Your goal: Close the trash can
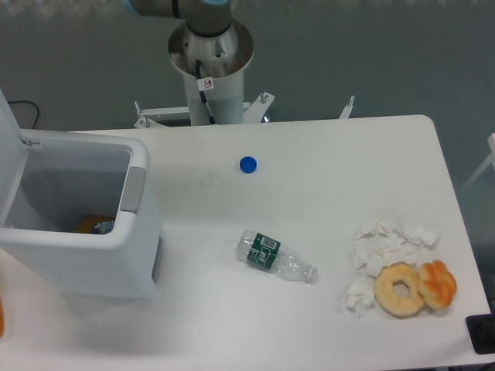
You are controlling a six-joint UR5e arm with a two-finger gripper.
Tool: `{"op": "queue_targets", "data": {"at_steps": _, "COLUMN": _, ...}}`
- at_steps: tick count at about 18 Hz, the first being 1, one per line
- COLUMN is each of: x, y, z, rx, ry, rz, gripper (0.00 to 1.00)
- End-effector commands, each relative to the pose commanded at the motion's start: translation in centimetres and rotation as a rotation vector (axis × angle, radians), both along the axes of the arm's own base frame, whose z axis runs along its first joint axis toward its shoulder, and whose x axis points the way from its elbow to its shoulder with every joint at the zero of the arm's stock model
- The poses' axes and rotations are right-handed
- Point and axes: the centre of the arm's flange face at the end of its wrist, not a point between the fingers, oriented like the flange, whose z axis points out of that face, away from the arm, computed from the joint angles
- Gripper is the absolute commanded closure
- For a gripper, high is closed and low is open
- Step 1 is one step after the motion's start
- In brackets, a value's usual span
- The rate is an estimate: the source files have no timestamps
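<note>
The trash can (93,263) is a large white boxy bin at the left of the table. It stands open, its hinged lid (9,166) raised upright at the left edge of the picture. A grey latch tab (134,189) sits on its right rim. Something orange and blue (97,225) lies at the bottom inside. Only the arm's base column (210,66) and a bit of its upper link show at the top; the gripper is out of view.
A blue bottle cap (247,164) lies mid-table. A crushed clear plastic bottle (275,258) lies right of the bin. Crumpled tissues (384,249), a doughnut (400,290) and an orange pastry (438,284) sit at the right. A dark object (482,334) is at the bottom right corner.
</note>
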Motion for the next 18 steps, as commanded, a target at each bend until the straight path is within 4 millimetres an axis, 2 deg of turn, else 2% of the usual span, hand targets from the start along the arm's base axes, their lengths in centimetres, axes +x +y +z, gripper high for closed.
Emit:
{"op": "queue_targets", "data": {"at_steps": 4, "x": -2.5, "y": -0.3, "z": 0.3, "rx": 0.008, "ry": 0.012, "rz": 0.040, "gripper": 0.00}}
{"op": "queue_targets", "data": {"at_steps": 9, "x": -5.6, "y": -0.9, "z": -0.2, "rx": 0.000, "ry": 0.024, "rz": 0.088, "gripper": 0.00}}
{"op": "queue_targets", "data": {"at_steps": 18, "x": -7.6, "y": -1.8, "z": -2.6, "rx": -0.034, "ry": 0.048, "rz": 0.095, "gripper": 0.00}}
